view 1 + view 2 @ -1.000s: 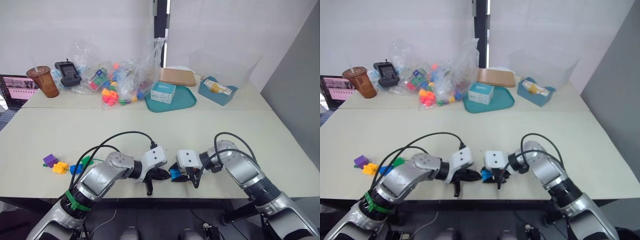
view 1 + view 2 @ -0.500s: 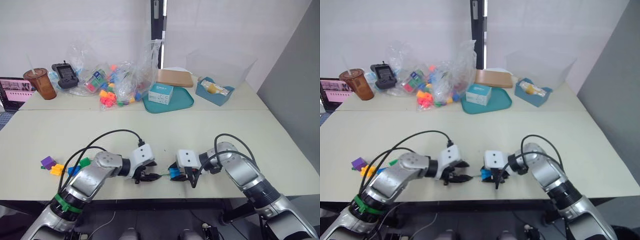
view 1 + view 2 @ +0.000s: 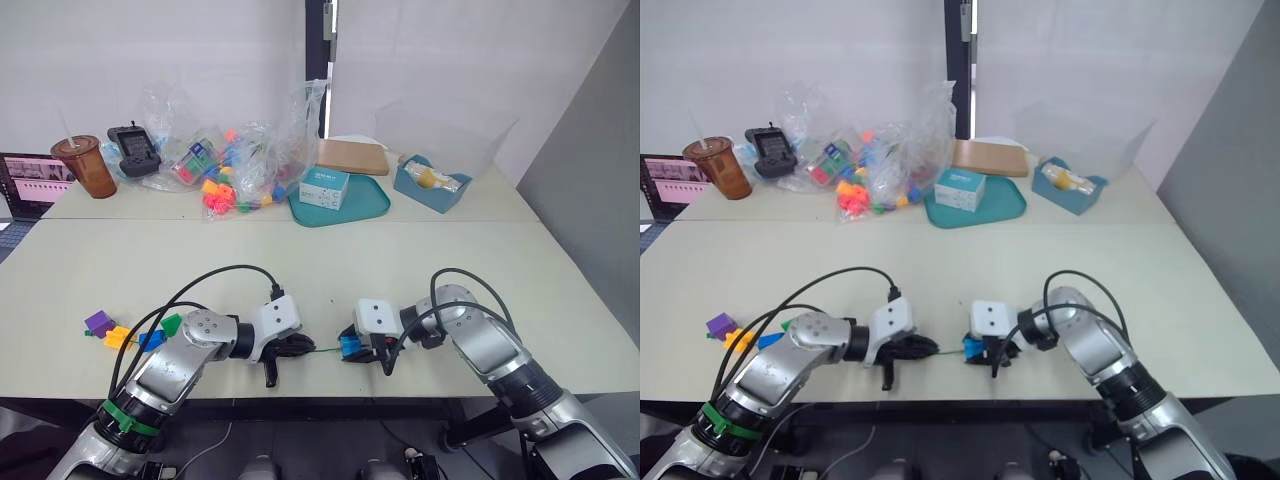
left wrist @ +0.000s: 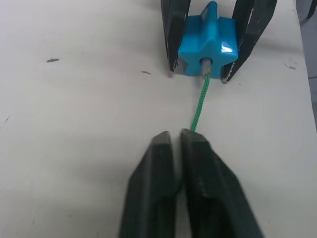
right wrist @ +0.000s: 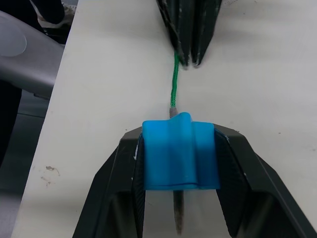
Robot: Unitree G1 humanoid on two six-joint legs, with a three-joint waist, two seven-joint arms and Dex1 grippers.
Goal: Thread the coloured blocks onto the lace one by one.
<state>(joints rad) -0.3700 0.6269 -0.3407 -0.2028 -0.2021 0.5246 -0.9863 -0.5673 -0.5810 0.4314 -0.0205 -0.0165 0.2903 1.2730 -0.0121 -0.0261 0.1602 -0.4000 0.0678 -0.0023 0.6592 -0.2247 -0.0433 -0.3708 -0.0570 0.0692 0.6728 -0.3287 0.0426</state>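
Observation:
My right gripper (image 5: 180,141) is shut on the light blue block (image 4: 207,45), holding it just above the table near the front edge. The green lace (image 4: 199,104) runs from the block to my left gripper (image 4: 176,136), which is shut on the cord a short way off. The lace's grey tip passes through the block's hole and pokes out the far side (image 5: 177,218). On the table at the far left lie the purple block (image 3: 98,322), orange-yellow block (image 3: 118,336), dark blue block (image 3: 152,340) and green block (image 3: 171,324).
Along the back stand a heap of toy pieces in clear bags (image 3: 235,170), a brown cup (image 3: 89,163), a black device (image 3: 135,147), a teal tray (image 3: 372,207) with a small box, and a blue bin (image 3: 432,180). A laptop (image 3: 30,180) sits at far left.
My left gripper has drawn back leftward from the block, so a short stretch of green lace now shows between the two grippers. The right gripper has held still with the block.

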